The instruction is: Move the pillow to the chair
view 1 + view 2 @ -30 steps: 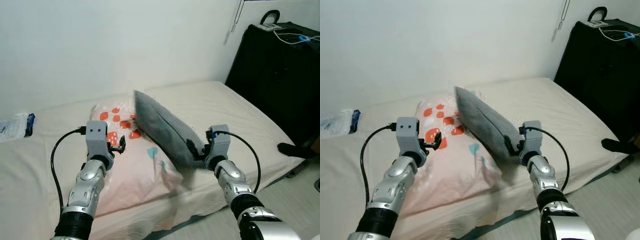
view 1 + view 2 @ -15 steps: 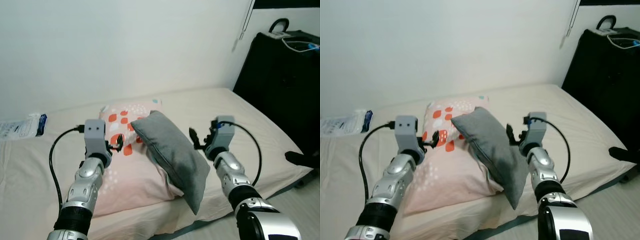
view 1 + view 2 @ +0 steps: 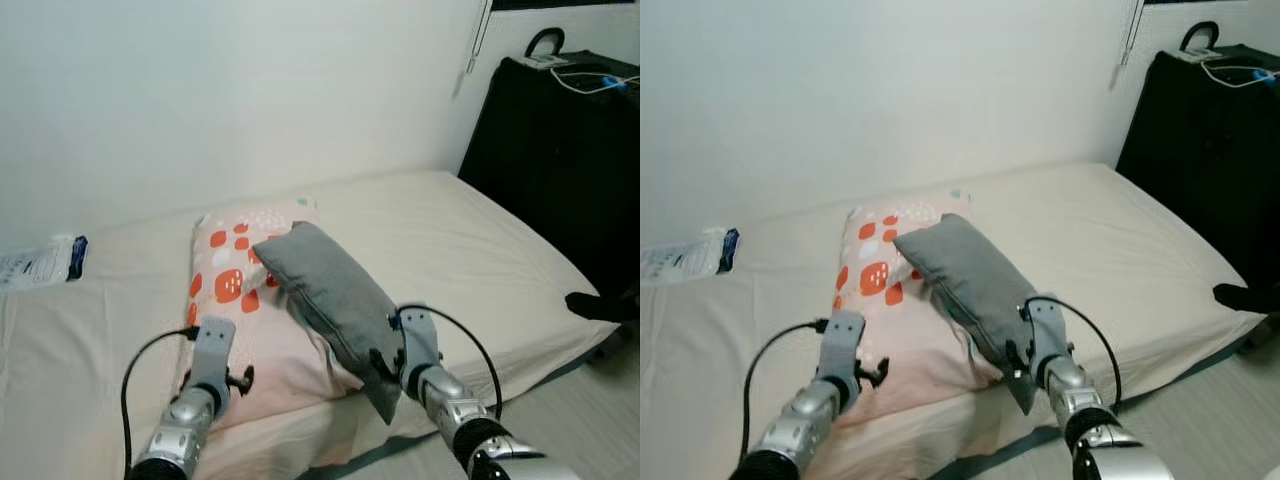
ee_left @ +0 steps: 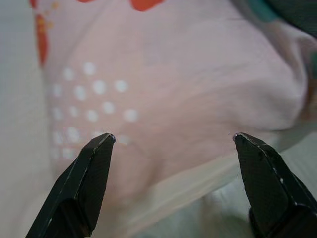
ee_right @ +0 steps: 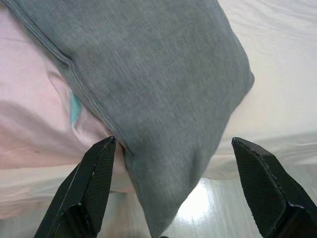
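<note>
- The grey pillow [image 3: 328, 290] lies on the bed [image 3: 470, 250], across the pink pillow [image 3: 235, 300], and its lower corner hangs over the front edge of the bed.
- The pink pillow has red and white spots and it lies flat on the cream sheet, with one end toward the wall [image 3: 250, 90].
- The right gripper [image 5: 171, 191] is low at the front edge of the bed, just before the lower end of the grey pillow; its fingers [image 5: 94, 183] are spread wide and nothing is between them.
- In the right wrist view the grey pillow is between the two finger tips but beyond them, and the floor [image 5: 198, 198] shows under its corner.
- The left gripper [image 4: 171, 188] is low at the front edge of the pink pillow; its fingers [image 4: 89, 178] are also spread wide and hold nothing.
- A plastic bag [image 3: 40, 262] with a blue edge lies on the bed far to the left, near the wall.
- A black suitcase [image 3: 560, 150] stands to the right of the bed, with a white cable [image 3: 590, 78] on top of it.
</note>
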`<state>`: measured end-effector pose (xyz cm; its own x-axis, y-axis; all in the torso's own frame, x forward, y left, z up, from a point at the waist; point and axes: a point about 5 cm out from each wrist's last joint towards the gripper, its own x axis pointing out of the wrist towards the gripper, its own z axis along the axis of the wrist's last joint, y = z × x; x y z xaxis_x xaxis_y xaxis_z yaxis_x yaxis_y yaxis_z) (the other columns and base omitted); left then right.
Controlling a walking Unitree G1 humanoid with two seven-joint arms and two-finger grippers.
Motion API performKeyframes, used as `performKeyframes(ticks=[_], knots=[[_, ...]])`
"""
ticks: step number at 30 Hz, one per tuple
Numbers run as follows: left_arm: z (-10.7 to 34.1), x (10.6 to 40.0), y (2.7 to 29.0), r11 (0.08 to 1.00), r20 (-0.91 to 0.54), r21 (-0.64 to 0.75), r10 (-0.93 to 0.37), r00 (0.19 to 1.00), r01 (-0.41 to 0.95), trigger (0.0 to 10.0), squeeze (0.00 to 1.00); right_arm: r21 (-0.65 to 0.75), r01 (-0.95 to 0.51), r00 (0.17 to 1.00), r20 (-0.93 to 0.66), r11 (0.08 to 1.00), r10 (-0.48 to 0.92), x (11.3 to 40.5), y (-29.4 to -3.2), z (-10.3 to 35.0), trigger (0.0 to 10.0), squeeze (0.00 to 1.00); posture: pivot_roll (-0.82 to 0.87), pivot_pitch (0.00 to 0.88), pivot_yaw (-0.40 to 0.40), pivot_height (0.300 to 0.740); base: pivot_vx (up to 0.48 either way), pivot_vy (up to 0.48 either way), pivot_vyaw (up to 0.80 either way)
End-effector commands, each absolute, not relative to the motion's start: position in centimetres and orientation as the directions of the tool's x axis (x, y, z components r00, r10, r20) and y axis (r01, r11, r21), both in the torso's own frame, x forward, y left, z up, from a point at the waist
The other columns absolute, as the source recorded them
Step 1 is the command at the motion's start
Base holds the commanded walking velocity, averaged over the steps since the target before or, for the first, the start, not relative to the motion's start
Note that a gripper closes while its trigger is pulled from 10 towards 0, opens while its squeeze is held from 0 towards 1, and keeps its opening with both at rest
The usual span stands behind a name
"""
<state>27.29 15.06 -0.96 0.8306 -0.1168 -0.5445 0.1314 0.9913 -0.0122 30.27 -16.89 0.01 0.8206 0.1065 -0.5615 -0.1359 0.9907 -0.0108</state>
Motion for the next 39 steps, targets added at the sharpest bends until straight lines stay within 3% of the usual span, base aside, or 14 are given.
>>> performKeyframes(ticks=[1, 12, 20, 26, 31, 39], knots=[[-0.8, 27.5, 15.4, 0.996, -0.525, -0.015, -0.086, 0.847, 0.092, 10.0, 0.0, -0.02, -0.125, 0.847, -0.523, 0.992, 0.097, 31.0, -17.1, 0.8, 10.0, 0.0, -0.01, 0.0, -0.07, 0.74, 0.0, 0.0, 0.0], [-0.5, 28.3, 14.7, 0.994, -0.505, 0.006, -0.091, 0.858, 0.108, 10.0, 0.0, -0.027, -0.074, 0.853, -0.519, 0.997, 0.049, 31.5, -18.3, 1.5, 10.0, 0.0, -0.02, 0.0, -0.041, 0.74, 0.0, 0.0, 0.0], [-1.3, 27.7, 13.8, 0.988, -0.528, 0.024, -0.115, 0.841, 0.151, 10.0, 0.0, -0.029, -0.006, 0.838, -0.546, 1.0, -0.011, 30.1, -20.1, 0.4, 10.0, 0.0, -0.05, 0.0, -0.011, 0.74, 0.0, 0.0, 0.0], [-2.9, 26.3, 13.3, 0.985, -0.583, 0.005, -0.136, 0.801, 0.171, 10.0, 0.0, -0.03, -0.039, 0.775, -0.632, 0.999, 0.012, 28.6, -20.1, -1.3, 10.0, 0.0, -0.06, 0.0, -0.008, 0.74, 0.0, 0.0, 0.0], [-5.1, 24.0, 14.1, 0.995, -0.691, -0.051, -0.095, 0.717, 0.083, 10.0, 0.0, -0.023, -0.166, 0.664, -0.742, 0.986, 0.095, 25.7, -17.6, -4.1, 10.0, 0.0, -0.05, 0.0, 0.029, 0.74, 0.0, 0.0, 0.0], [-5.7, 23.2, 13.8, 0.992, -0.716, -0.027, -0.103, 0.69, 0.121, 10.0, 0.0, -0.032, -0.187, 0.626, -0.775, 0.982, 0.094, 24.0, -17.4, -5.3, 10.0, 0.0, -0.04, 0.0, 0.031, 0.74, 0.0, 0.0, 0.0]])
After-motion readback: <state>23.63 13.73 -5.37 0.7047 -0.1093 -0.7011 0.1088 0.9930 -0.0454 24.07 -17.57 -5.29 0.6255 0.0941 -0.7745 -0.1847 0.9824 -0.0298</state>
